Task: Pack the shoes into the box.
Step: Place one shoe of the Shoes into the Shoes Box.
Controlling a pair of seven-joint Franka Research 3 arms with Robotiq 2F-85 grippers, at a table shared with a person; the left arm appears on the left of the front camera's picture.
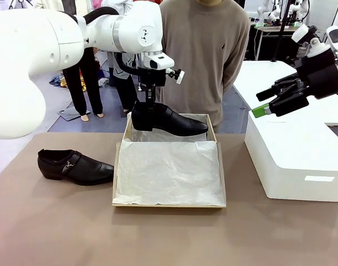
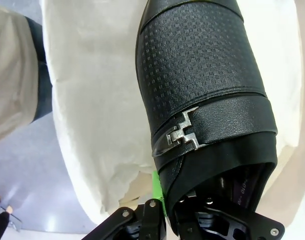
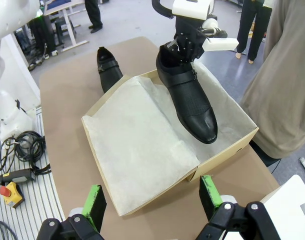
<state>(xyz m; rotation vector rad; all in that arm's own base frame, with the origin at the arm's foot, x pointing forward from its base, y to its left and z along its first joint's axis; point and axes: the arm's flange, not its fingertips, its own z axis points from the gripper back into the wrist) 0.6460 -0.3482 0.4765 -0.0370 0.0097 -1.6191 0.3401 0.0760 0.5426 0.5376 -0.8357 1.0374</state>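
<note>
Black glossy held shoe (image 1: 168, 119) hangs right below left claw (image 1: 151, 104), which is clamped on its heel rim; the shoe sits over the far end of box (image 1: 211, 130). Can't tell if the sole touches. Second shoe (image 1: 75, 166) lies on surface (image 1: 58, 233), below and left of that claw, outside the box. Right claw (image 1: 256, 104) is apart, holding nothing, above white block (image 1: 291, 166). Person (image 1: 205, 50) stands just behind left claw.

Left wrist: green pad (image 2: 156, 192) is pressed on the heel rim, buckle (image 2: 182, 136) just ahead of the claw, tissue paper (image 2: 97, 100) beneath.

Right wrist: right claw's pads (image 3: 96, 197) are wide apart, with box and both shoes ahead.
</note>
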